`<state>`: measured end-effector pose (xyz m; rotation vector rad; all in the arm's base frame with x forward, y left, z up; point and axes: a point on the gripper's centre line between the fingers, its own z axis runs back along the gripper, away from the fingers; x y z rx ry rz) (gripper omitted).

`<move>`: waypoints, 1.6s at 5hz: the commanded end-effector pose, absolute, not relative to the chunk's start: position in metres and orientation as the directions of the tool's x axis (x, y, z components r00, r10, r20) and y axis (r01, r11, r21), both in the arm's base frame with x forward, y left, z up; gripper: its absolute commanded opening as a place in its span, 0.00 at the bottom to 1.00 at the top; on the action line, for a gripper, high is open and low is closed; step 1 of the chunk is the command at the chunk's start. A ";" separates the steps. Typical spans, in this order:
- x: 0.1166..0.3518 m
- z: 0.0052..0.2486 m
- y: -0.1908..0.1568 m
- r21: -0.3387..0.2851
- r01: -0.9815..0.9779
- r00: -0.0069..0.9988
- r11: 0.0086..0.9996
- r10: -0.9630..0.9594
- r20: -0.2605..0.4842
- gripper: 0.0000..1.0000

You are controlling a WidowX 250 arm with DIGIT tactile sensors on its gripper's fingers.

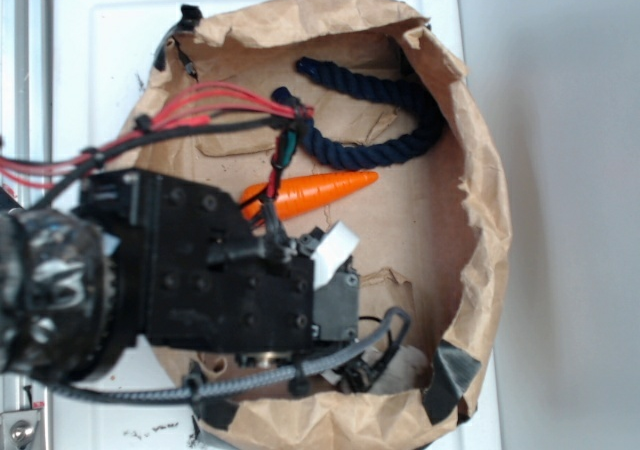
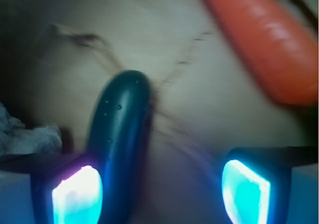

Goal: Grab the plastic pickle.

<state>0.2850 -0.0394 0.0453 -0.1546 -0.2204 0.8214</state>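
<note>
In wrist view, pickle (image 2: 119, 134) lies btwn the jaws, against the left one, carrot (image 2: 269, 40) upper right, wad (image 2: 27, 134) at left; rope (image 1: 385, 120) behind carrot in paper nest (image 1: 480, 200).

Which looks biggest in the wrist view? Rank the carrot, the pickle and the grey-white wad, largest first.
1. Orange carrot, cut off by the frame's edge.
2. Plastic pickle, close to it in size; its lower end runs out of frame, so this order is unsure.
3. Grey-white wad, only partly in view.
</note>
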 end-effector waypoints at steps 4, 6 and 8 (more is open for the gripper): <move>0.295 0.037 -0.050 -0.196 -0.685 0.686 0.702 0.712 0.153 0.00; 0.302 0.077 -0.028 -0.199 -0.686 0.679 0.700 0.714 0.170 0.00; 0.304 0.142 0.010 -0.142 -0.677 0.696 0.722 0.691 0.196 0.00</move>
